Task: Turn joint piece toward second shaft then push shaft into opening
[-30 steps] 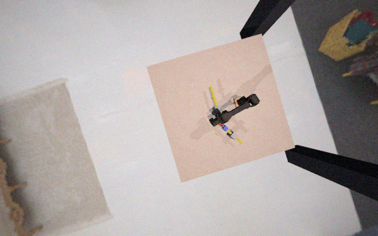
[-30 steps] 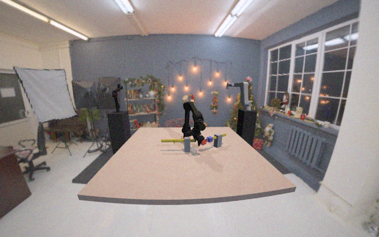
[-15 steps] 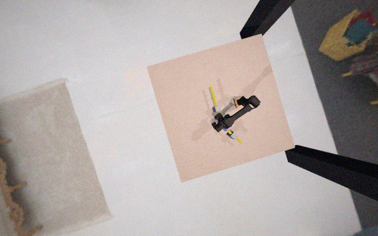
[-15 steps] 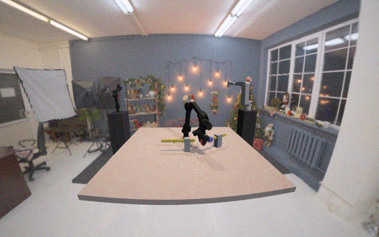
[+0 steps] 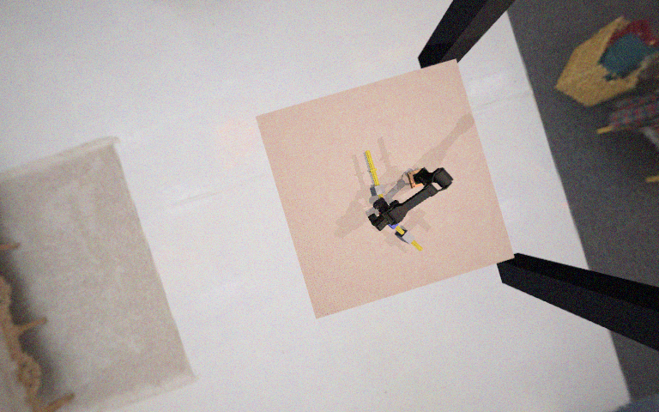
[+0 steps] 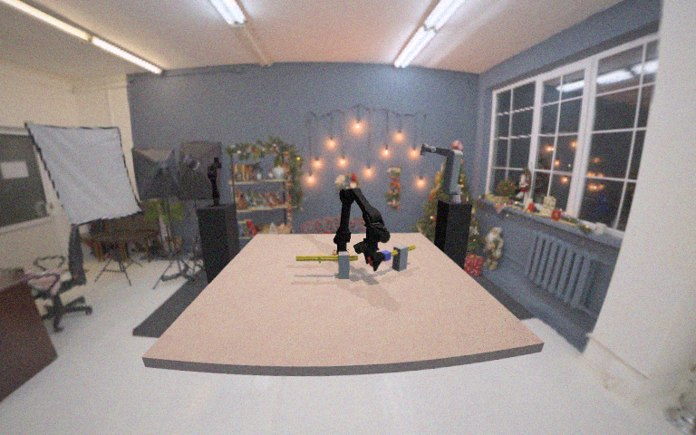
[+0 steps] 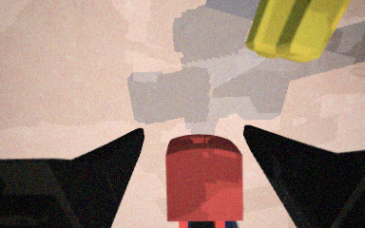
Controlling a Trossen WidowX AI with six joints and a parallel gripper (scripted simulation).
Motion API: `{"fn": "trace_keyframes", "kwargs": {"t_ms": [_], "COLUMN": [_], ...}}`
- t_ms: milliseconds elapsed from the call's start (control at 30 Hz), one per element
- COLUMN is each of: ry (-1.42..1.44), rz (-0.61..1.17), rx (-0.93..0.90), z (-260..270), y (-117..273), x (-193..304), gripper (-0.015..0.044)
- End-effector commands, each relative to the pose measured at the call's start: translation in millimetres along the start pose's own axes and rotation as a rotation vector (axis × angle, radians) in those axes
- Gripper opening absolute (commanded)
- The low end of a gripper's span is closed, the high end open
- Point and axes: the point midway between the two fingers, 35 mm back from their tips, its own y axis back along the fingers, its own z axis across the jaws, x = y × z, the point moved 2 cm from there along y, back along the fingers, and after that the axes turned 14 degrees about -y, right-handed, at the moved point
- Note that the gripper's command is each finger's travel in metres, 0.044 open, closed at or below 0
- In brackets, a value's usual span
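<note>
Gripper, wide open, holding nothing; its fingers flank the red joint, with gaps visible either side.

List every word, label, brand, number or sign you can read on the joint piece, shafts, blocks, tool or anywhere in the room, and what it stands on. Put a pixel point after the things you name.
None that can be read.
Red joint piece [image 7: 204, 185], yellow shafts, gray blocks: no lettering shows.
Tool [image 7: 193, 131]: no brand or number shows.
White sheet on the dark wall board [image 6: 14, 169]: too blurred to tell.
Books on the shelf unit: too small to read.
</note>
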Motion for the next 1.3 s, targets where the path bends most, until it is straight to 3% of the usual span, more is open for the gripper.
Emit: {"fn": "trace_keyframes", "kwargs": {"t_ms": [0, 100, 433, 1267], "ry": [-0.005, -0.005, -0.005, -0.005], "rz": [-0.001, -0.001, -0.001, -0.001], "rx": [0.008, 0.008, 0.008, 0.008], "z": [-1.5, -1.6, -1.6, -1.6], "y": [-8.5, -10.8, -10.8, -10.8], "x": [-0.2, -0.2, -0.2, -0.2], "gripper": [0.044, 0.044, 0.0182, 0.0182]}}
